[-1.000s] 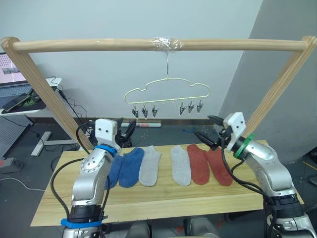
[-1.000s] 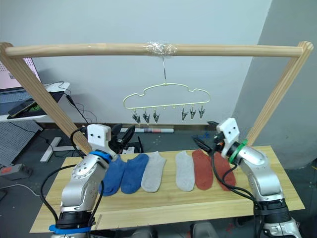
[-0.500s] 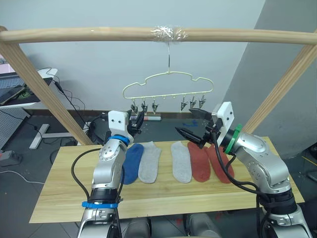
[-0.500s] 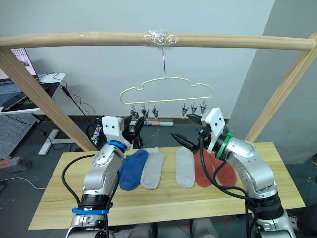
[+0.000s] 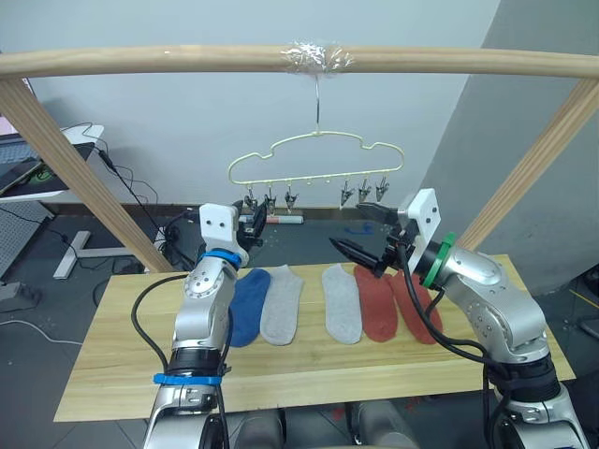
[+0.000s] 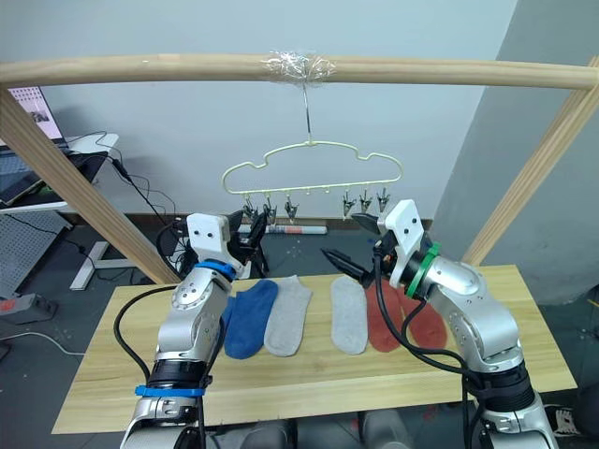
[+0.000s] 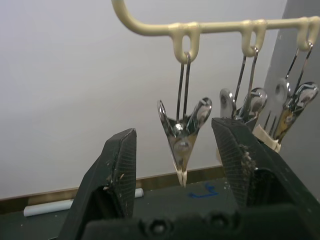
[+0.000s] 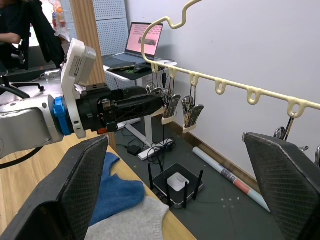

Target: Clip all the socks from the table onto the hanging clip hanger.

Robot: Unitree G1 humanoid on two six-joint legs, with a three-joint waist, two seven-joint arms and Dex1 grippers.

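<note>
The pale yellow-green clip hanger (image 5: 314,157) hangs by its hook from the wooden pole, with grey metal clips (image 5: 270,199) in a row and nothing clipped on. On the table (image 5: 103,383) lie two blue socks (image 5: 249,304) partly behind my left arm, two light grey socks (image 5: 281,301) (image 5: 342,301) and two rust-red socks (image 5: 376,301) (image 5: 414,307). My left gripper (image 7: 175,132) is open and raised at the leftmost clip (image 7: 183,132), which sits between its fingers. My right gripper (image 5: 351,228) is wide open and empty, above the grey and red socks, below the right-hand clips.
A wooden pole frame (image 5: 168,61) spans overhead, and its slanted legs (image 5: 65,168) (image 5: 529,164) flank the table. A side desk with a laptop (image 8: 142,42) stands at the far left. Cables and a small black router (image 8: 176,184) lie on the floor behind the table.
Both arms have moved toward the hanger. The left gripper has reached the leftmost clip, and the right gripper has swung inward. The camera has also shifted.
</note>
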